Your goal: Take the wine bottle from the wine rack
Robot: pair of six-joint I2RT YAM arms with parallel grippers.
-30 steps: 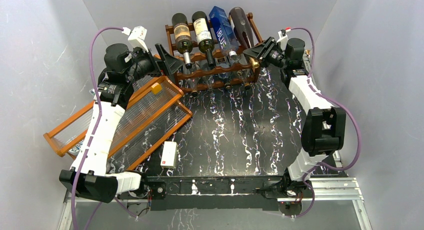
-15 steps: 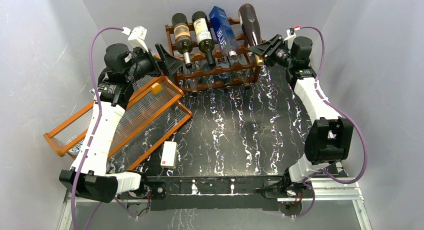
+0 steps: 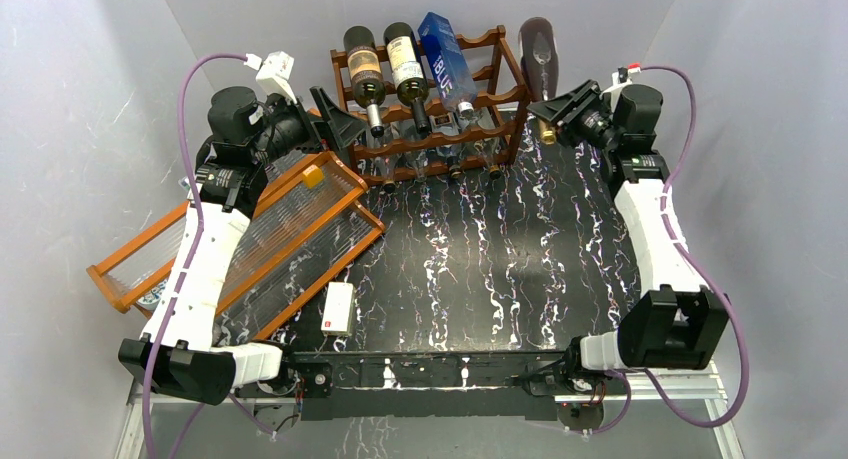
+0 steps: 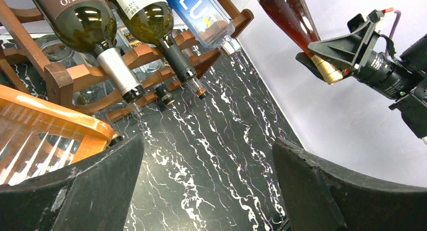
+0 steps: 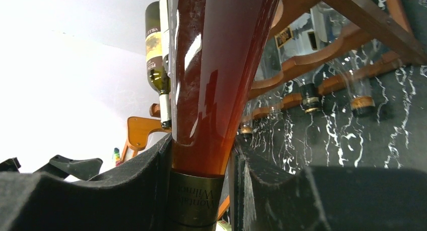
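Wine rack stands at the far side of the desk. Wine bottle, amber, is held in the air just right of the rack, apart from its rails. Its long axis is steep, with the body up toward the back wall and the neck down. Right end effector pinches the neck at the gold capsule, directly below the body. Left end effector is spread wide and empty at the rack's left end, well apart from the bottle. Judgement: the right arm alone governs the set-down. The weight sits above the grip, so tipping is the risk.
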